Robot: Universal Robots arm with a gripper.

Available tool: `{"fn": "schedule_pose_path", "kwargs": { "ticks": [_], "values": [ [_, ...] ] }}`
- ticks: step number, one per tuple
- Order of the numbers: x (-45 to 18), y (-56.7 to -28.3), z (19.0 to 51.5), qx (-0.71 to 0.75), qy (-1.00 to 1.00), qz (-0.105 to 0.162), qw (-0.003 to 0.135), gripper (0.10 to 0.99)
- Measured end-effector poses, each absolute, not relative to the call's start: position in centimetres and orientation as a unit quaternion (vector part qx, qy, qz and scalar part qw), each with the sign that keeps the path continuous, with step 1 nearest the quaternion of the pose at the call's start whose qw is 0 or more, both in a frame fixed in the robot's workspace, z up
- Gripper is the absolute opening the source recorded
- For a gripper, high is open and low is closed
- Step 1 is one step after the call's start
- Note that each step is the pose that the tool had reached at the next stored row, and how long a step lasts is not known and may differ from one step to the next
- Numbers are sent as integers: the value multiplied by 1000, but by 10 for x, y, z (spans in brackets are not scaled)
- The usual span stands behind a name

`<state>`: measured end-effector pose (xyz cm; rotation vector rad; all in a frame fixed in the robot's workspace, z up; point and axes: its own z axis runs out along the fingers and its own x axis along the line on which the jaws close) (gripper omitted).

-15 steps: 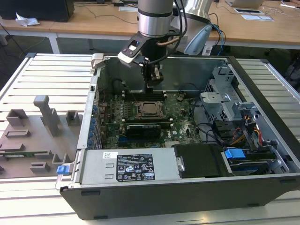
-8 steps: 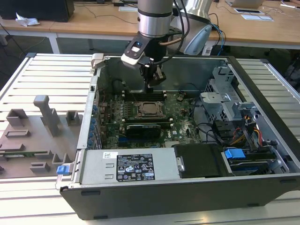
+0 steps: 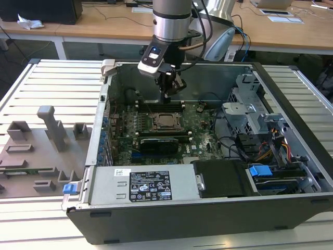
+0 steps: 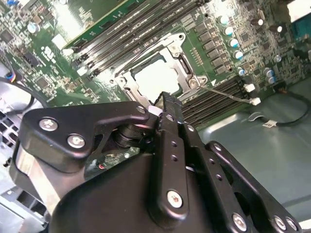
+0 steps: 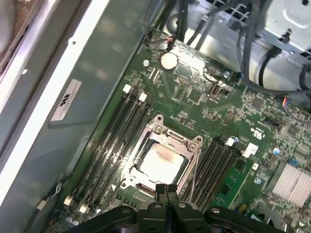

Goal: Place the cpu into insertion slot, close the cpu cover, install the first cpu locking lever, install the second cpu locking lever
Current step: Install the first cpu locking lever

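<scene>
Inside the open computer case (image 3: 208, 221), in the exterior view, I note the green motherboard (image 3: 203, 130) boxed in on three sides: a power supply (image 3: 140, 185) at 6 o'clock, a drive cage (image 3: 244, 112) with bundled cables (image 3: 255, 148) at 3 o'clock, and the case wall at 9 o'clock. Long black memory slots (image 3: 162, 140) run along the insertion slot (image 5: 127, 179) at its 12 and 6 o'clock sides. A grey fixture tray (image 3: 36, 151) sits on the slatted table (image 3: 52, 78), right beside the case at 9 o'clock.

The cpu (image 5: 160, 160) lies flat in the insertion slot. The cpu cover (image 5: 177, 138) is down around it, and the silvery top shows through the window. In the second wrist view, a thin locking lever (image 4: 228, 94) juts out over the memory slots beside the frame.

The gripper (image 3: 167, 95) hangs above the board with its fingers pressed together, gripping nothing that I can see. The cpu lies below the fingertips, toward 6 o'clock, not touching them, with open space between.
</scene>
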<state>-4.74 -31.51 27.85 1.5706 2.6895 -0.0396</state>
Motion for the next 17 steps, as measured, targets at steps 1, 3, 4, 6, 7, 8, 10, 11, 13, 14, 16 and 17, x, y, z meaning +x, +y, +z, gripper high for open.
{"fn": "schedule_pose_path", "kwargs": {
  "ticks": [1, 3, 4, 6, 7, 8, 10, 11, 13, 14, 16, 17],
  "values": [
    [-47, -315, 278, 496, 868, -13, 14, 106],
    [-47, -315, 278, 486, 874, -12, 14, 106],
    [-47, -315, 278, 477, 879, -12, 14, 106],
    [-47, -315, 278, 460, 888, -12, 14, 106],
    [-47, -315, 278, 452, 892, -12, 14, 106],
    [-47, -315, 278, 447, 894, -12, 14, 106],
    [-47, -315, 278, 433, 901, -12, 14, 106],
    [-47, -315, 278, 429, 903, -12, 14, 106],
    [-47, -315, 278, 417, 909, -11, 15, 106],
    [-47, -315, 278, 410, 912, -11, 15, 106],
    [-47, -315, 278, 396, 918, -11, 15, 106],
    [-47, -315, 278, 392, 920, -11, 15, 106]
  ]
}}
